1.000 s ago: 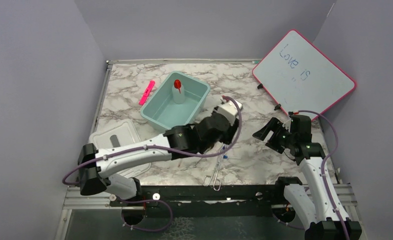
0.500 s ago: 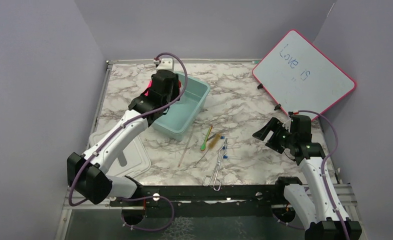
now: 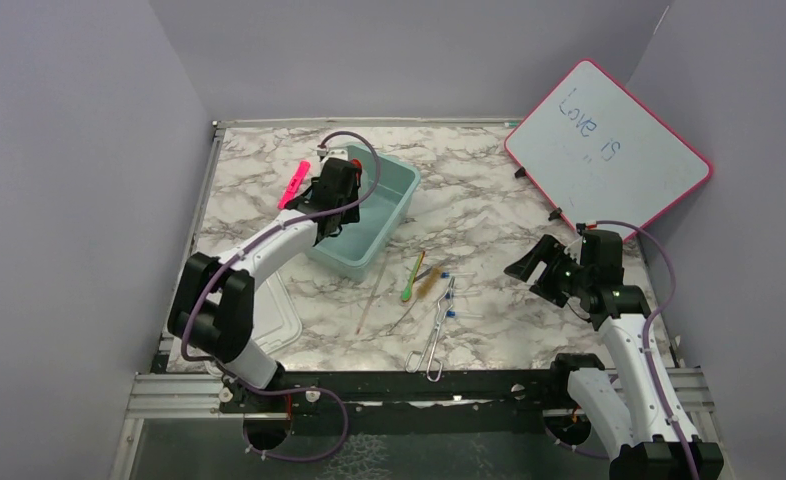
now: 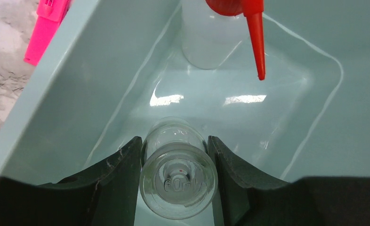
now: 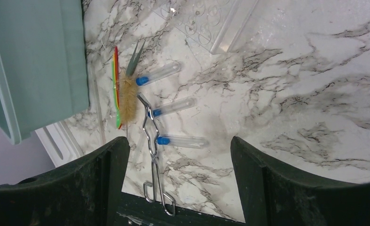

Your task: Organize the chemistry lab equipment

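Observation:
My left gripper (image 4: pixel 176 160) is shut on a small clear glass vessel (image 4: pixel 178 176), held low inside the teal bin (image 4: pixel 93 89). A clear bottle with a red nozzle (image 4: pixel 257 42) stands at the bin's far end. In the top view the left gripper (image 3: pixel 334 205) reaches into the bin (image 3: pixel 387 212). On the marble lie the metal tongs (image 5: pixel 154 155), three blue-capped tubes (image 5: pixel 173 107), the tan brush (image 5: pixel 128 101), the green-handled tool (image 3: pixel 412 280) and a thin clear rod (image 3: pixel 369 300). My right gripper (image 5: pixel 178 188) hangs open to the right of them, empty.
A pink marker (image 3: pixel 294 184) lies left of the bin. The pink-framed whiteboard (image 3: pixel 609 140) leans at the back right. A white lid (image 3: pixel 274 315) lies at the front left, partly under the left arm. Grey walls close in both sides.
The left arm swung from the middle of the table back to the bin and now reaches down inside it. The right arm has not moved.

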`<state>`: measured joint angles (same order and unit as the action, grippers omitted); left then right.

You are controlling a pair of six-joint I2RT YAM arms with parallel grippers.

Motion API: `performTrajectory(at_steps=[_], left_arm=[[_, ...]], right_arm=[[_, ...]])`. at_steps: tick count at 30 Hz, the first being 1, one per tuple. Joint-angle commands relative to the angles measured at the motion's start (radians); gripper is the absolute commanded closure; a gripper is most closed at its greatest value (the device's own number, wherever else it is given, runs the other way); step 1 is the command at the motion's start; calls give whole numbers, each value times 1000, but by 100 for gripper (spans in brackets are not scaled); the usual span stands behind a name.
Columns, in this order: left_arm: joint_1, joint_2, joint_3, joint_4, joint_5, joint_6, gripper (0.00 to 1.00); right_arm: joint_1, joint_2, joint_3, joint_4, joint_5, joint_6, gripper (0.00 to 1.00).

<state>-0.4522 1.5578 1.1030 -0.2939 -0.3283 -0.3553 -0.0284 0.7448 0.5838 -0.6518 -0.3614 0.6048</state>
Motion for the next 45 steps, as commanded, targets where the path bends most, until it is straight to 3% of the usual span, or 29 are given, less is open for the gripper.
performTrajectory(at_steps=[1, 15, 18, 25, 31, 45], left_arm=[[21, 28, -16, 158, 5, -43, 64], [66, 190, 1, 263, 24, -123, 62], [66, 199, -1, 268, -2, -129, 57], [66, 200, 24, 235, -29, -135, 35], [65, 137, 30, 196, -38, -128, 29], [61, -138, 15, 40, 2, -122, 32]], right_arm=[[-7, -12, -6, 12, -38, -11, 17], [-7, 6, -2, 10, -27, -12, 17], [-7, 7, 7, -4, -24, -21, 17], [-7, -27, 2, 2, -30, -28, 17], [-7, -15, 5, -2, -28, -28, 17], [-7, -19, 18, -16, -35, -38, 17]])
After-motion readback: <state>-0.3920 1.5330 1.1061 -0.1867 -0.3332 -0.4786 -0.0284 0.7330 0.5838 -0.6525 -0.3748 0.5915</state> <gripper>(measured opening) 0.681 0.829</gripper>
